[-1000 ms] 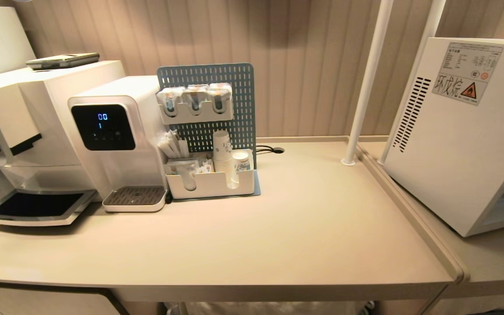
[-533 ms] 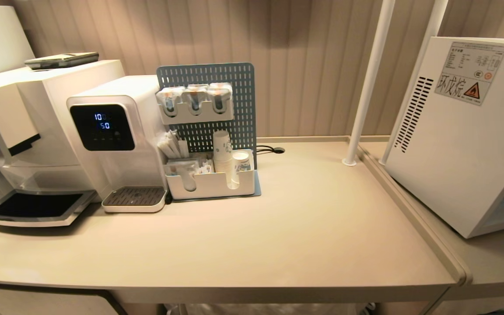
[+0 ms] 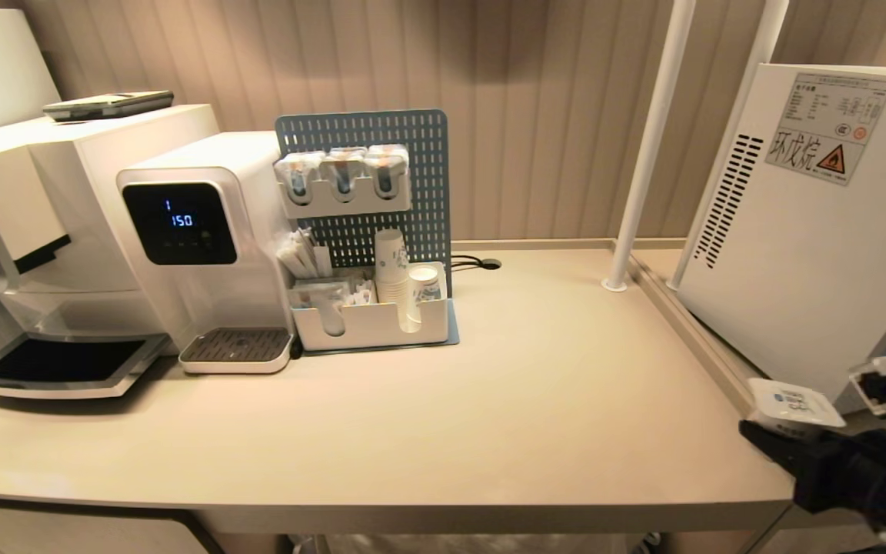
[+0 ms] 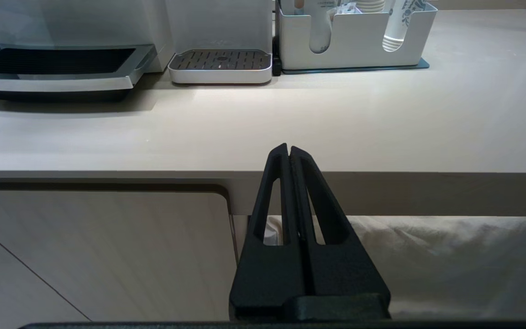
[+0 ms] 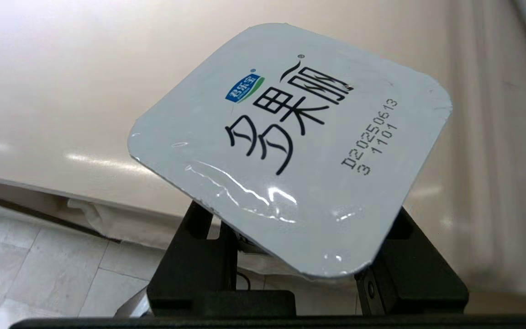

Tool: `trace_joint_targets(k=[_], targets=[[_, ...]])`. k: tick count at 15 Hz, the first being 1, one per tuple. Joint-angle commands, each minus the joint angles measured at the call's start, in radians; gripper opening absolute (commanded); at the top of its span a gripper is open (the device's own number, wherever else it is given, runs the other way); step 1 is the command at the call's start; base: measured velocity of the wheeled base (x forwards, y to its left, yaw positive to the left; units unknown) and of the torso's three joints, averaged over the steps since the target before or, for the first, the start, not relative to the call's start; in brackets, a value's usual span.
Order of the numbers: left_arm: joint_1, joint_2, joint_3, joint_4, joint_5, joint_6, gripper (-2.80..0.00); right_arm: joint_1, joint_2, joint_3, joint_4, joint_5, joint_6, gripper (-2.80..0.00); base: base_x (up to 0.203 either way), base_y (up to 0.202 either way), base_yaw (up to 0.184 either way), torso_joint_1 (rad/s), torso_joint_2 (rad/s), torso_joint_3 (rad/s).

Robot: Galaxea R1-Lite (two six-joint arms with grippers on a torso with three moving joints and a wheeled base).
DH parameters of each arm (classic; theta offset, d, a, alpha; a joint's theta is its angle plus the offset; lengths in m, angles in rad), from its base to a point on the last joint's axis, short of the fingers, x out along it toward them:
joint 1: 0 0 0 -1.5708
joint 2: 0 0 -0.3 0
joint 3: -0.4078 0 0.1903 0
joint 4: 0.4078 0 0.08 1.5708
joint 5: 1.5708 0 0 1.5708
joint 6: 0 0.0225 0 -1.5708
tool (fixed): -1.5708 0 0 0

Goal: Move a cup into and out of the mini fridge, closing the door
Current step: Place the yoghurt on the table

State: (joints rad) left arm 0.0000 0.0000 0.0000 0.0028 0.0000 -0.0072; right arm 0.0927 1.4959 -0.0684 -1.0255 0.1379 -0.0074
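Note:
The cup is a small square tub with a white foil lid printed in black characters. My right gripper is shut on its body below the lid, which hides the fingertips. In the head view the cup and right gripper hang over the counter's front right corner, just in front of the mini fridge. The fridge shows me its white vented side with a warning sticker. Its door faces off to the right and is out of view. My left gripper is shut and empty, parked below the counter's front edge.
The beige counter has a raised lip with two white poles before the fridge's shelf. At the back left stand a coffee machine, a water dispenser and a pegboard caddy holding paper cups.
My right arm has come up into the head view at the lower right, carrying the cup. The left arm has not moved. The dispenser's display digits changed.

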Motion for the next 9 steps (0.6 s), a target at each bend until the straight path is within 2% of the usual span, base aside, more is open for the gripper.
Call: trace_joint_targets(k=[1,3,5,9], targets=[[0.000,0.002,0.000,0.000,0.000,0.000,-2.80,0.062,0.379,-0.002,-0.244,-0.004,-0.008,-2.80,0.000,0.000,0.000,0.000,0.00,0.000],[0.000,0.002,0.000,-0.001,0.000,0.000,-2.80,0.145,0.587,-0.061,-0.381,-0.055,-0.037,-2.80,0.000,0.000,0.000,0.000,0.00,0.000],[0.000,0.002,0.000,0.000,0.000,0.000,-2.80,0.230,0.680,-0.180,-0.474,-0.116,-0.061,-2.80,0.000,0.000,0.000,0.000,0.00,0.000],[0.000,0.002,0.000,0.000,0.000,0.000,-2.80,0.301,0.822,-0.342,-0.504,-0.230,-0.118,-2.80,0.000,0.000,0.000,0.000,0.00,0.000]])
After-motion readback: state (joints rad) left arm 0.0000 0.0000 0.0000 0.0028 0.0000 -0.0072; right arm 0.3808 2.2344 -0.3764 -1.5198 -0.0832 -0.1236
